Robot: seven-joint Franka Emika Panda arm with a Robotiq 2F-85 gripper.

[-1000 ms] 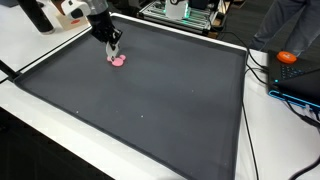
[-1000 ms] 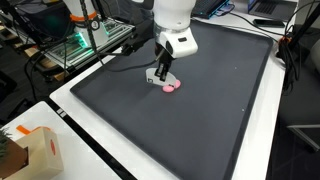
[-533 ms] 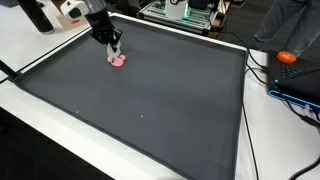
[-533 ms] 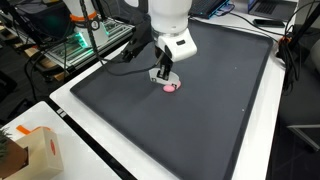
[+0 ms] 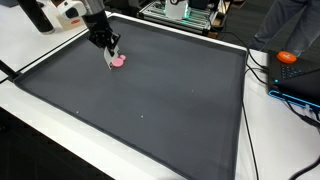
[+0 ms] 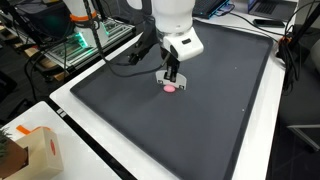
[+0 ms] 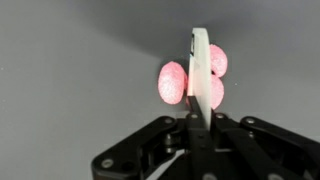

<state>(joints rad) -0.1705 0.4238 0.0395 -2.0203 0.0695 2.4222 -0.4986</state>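
A pink lumpy object [image 5: 120, 60] lies on the black mat [image 5: 170, 100] near its far corner; it also shows in the other exterior view [image 6: 170, 87] and in the wrist view [image 7: 173, 82]. My gripper [image 5: 112, 54] hangs just above it, fingers pointing down [image 6: 172, 77]. In the wrist view my gripper [image 7: 197, 118] is shut on a thin white strip [image 7: 199, 65] that stands between the jaws and crosses in front of the pink lumps. I cannot tell whether the strip is part of the pink object.
The mat [image 6: 225, 110] lies on a white table. An orange object [image 5: 288, 57] and cables [image 5: 262, 68] lie beside one edge. A cardboard box [image 6: 25, 150] sits at a table corner. An equipment rack [image 6: 80, 45] stands beyond the mat.
My gripper has shifted a little sideways and now stands right over the pink object. The pink object has stayed in place.
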